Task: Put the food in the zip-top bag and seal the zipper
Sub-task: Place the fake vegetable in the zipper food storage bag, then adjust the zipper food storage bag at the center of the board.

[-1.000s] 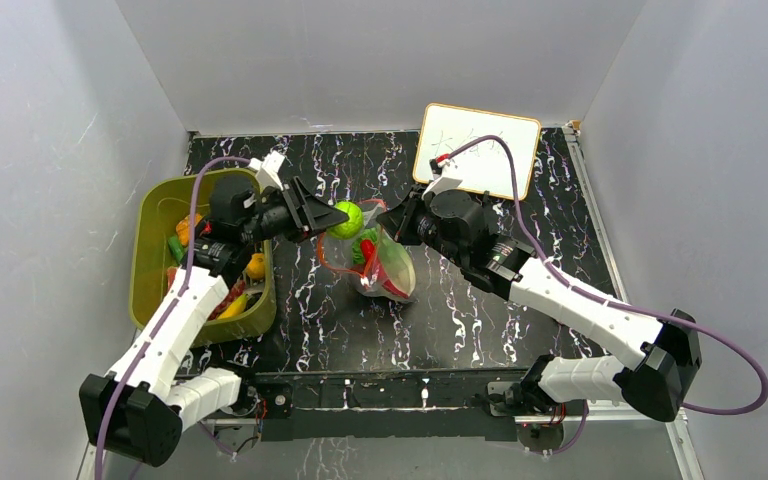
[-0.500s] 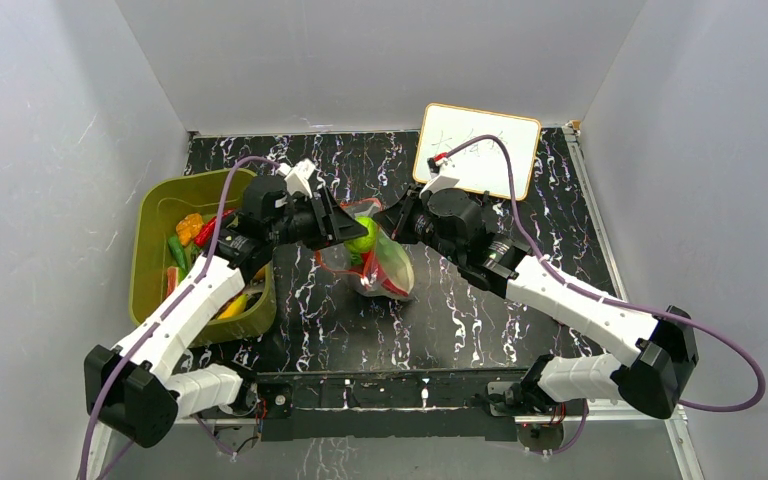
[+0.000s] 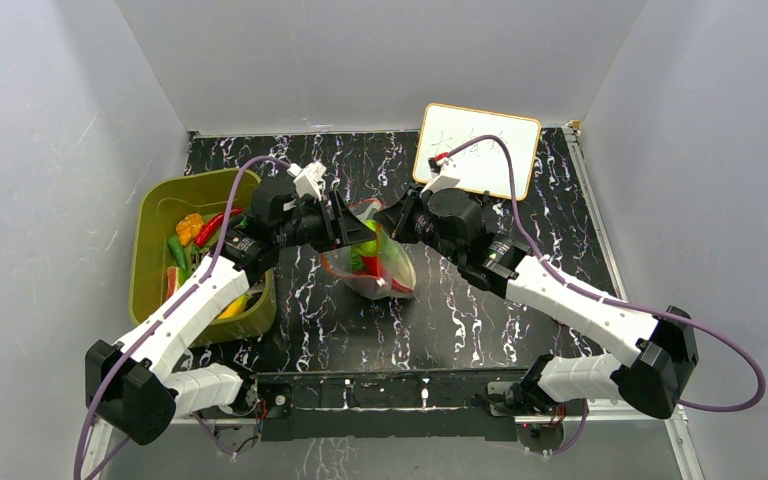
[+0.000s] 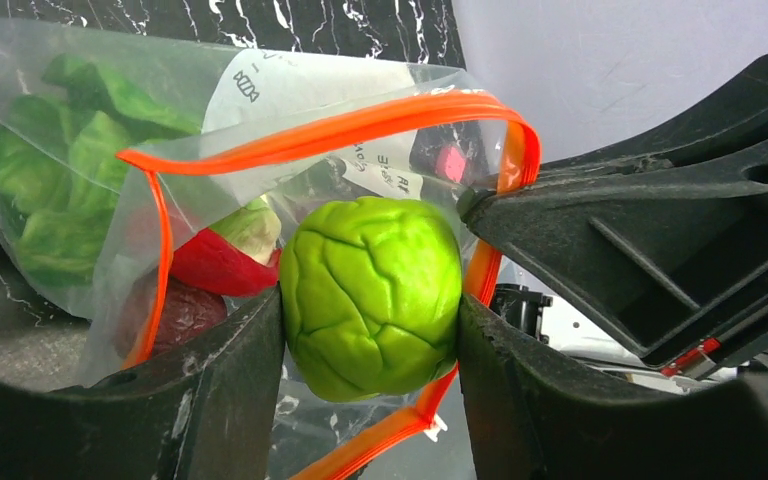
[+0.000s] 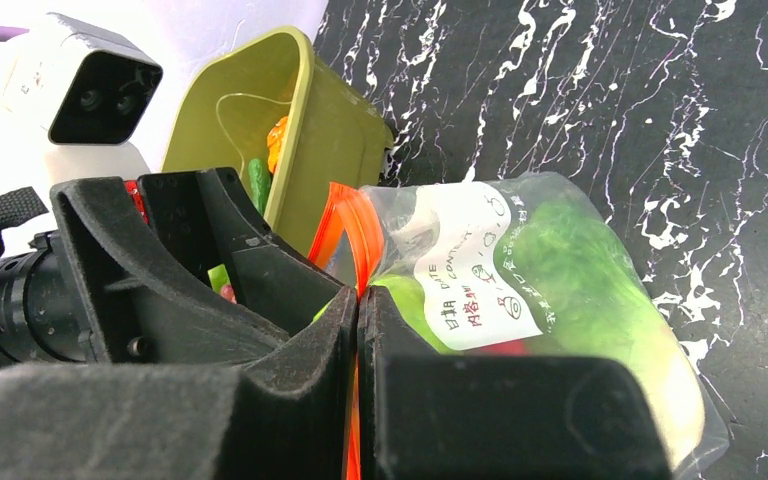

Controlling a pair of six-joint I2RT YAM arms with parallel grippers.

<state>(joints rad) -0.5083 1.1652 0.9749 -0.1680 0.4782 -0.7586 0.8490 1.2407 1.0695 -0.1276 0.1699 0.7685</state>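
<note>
1. Top external view: the left gripper (image 3: 354, 234) reaches into the mouth of the zip-top bag (image 3: 388, 270). The right gripper (image 3: 391, 217) meets the same mouth from the opposite side. The bag body lies on the table (image 3: 480, 310), just below both sets of fingertips. An olive basket (image 3: 150, 265) with more toy food sits behind the left gripper, beside its arm.
2. Left wrist view: the fingers are clamped on a pale green cabbage (image 4: 370, 297), held at the bag's open mouth. The orange zipper (image 4: 320, 132) loops above and to the right of it. Beyond the fingertips, inside the bag, lie a red piece (image 4: 215, 268) and leafy greens (image 4: 50, 170).
3. Right wrist view: the fingers are pressed together on the zipper, and the strip emerges between them. The bag body lies ahead and to the right.
</note>
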